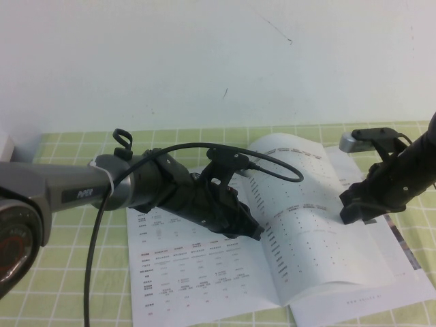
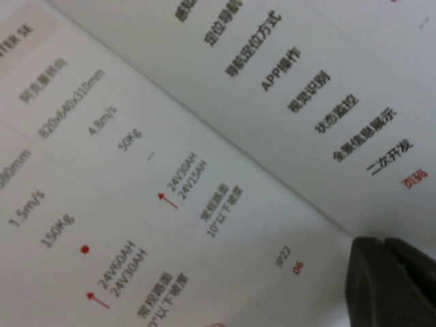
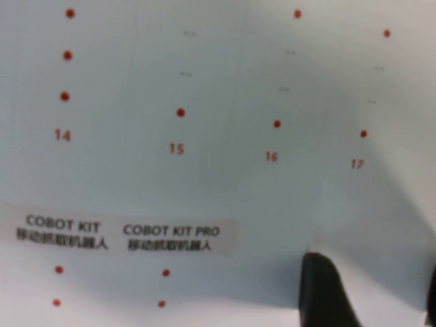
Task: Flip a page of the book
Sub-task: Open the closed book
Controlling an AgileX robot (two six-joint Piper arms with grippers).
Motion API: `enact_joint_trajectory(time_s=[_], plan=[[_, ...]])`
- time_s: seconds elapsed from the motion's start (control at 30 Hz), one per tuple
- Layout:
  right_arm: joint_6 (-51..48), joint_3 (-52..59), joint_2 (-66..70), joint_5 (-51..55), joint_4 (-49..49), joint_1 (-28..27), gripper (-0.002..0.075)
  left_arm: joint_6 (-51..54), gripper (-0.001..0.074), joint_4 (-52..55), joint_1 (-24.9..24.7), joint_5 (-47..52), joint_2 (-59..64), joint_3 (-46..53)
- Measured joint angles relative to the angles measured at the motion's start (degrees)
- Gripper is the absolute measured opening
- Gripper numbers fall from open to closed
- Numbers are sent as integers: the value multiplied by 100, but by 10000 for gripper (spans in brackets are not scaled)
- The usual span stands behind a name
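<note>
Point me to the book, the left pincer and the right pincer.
book [image 1: 204, 272], high view, lower part of its left-hand page.
left pincer [image 1: 253, 231], high view, dark tip over the book's centre fold.
right pincer [image 1: 351, 208], high view, dark tip above the right-hand page.

Surface [image 1: 75, 146]: covered in a green-and-cream checked cloth, running across the lower half of the frame, against a white wall along its far edge. Lying directly on it: the book [image 1: 204, 272], open flat, centre to lower right, its white pages printed with small grey tables. Cloth shows bare at left, along the far edge and lower right corner.
</note>
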Motion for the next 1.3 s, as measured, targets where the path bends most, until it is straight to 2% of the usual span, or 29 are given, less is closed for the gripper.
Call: enact_joint_trajectory(time_s=[0.53,0.73,0.87,0.97,1.1,1.3], plan=[[-836,0,0,206,1012,0,321,-21,-4,0,0,0,0,0],[-859,0,0,242,1023,0,321,-21,-4,0,0,0,0,0],[-807,0,0,242,530,0,318,-21,-4,0,0,3,0,0],[-448,0,-22,256,-155,0,282,-21,-4,0,0,3,0,0],[98,-136,-204,475,-1133,0,195,-21,-4,0,0,3,0,0],[159,-262,-977,1072,-1577,0,48,-21,-4,8,0,3,0,0]])
